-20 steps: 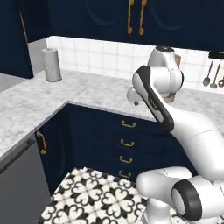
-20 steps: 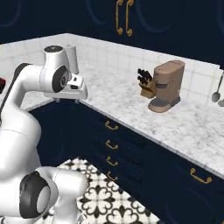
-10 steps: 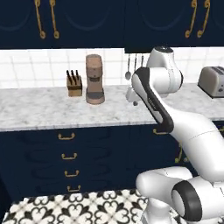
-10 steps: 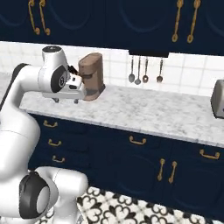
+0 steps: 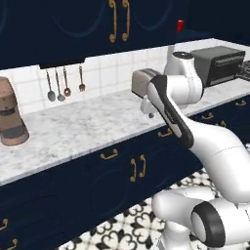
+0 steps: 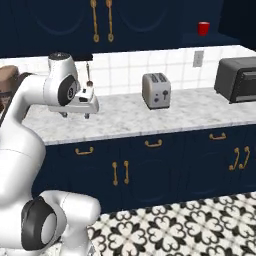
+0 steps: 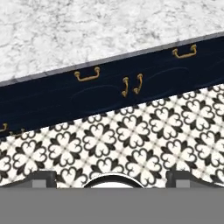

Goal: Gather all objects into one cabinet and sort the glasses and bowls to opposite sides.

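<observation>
Sitting high on the far right cabinet shelf (image 5: 195,34), the red cup (image 5: 180,25) looks light, stiff and smooth; grab its round sides. From the right, the red cup (image 6: 203,28) sits above the toaster (image 6: 156,90). The claw (image 7: 112,180) tips stand wide, holding nothing. No writing shows.

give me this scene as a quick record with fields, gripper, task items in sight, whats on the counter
gripper: gripper over the floor in front of the counter, fingers spread, nothing between them
task item in sight: red cup up in the open navy cabinet
counter: marble counter holds a grey toaster and a black toaster oven
wall: utensils hang on the tiles
far left: brown coffee machine
</observation>
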